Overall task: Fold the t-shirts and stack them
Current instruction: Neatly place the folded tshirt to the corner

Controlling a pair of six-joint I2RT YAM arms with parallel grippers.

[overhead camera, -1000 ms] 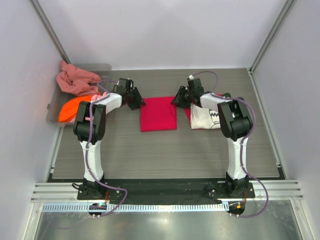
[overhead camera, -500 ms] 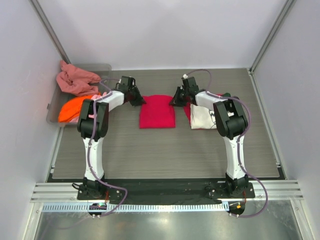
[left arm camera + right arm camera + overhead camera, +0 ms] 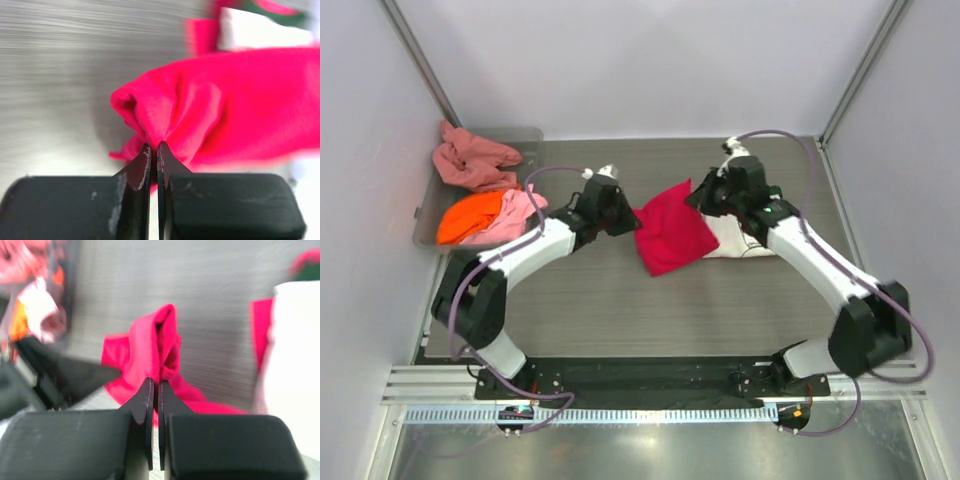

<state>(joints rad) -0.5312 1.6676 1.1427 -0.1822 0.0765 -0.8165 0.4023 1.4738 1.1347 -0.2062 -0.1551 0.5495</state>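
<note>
Already folded, the red shirt hangs over the middle of the table, with the left gripper and the right gripper each clamped tight on a corner of it. It probably goes next onto the folded cream shirt at its three o'clock. The orange shirt and pink shirts wait unfolded in the bin at ten o'clock.

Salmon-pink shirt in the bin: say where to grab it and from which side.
Probably pinch a raised fold on top of the salmon-pink shirt, coming straight down. It lies heaped over the far end of the grey bin, so no flat edge shows and the wall blocks a sideways approach. The left pincer is nearer, once it frees the crimson shirt.
</note>
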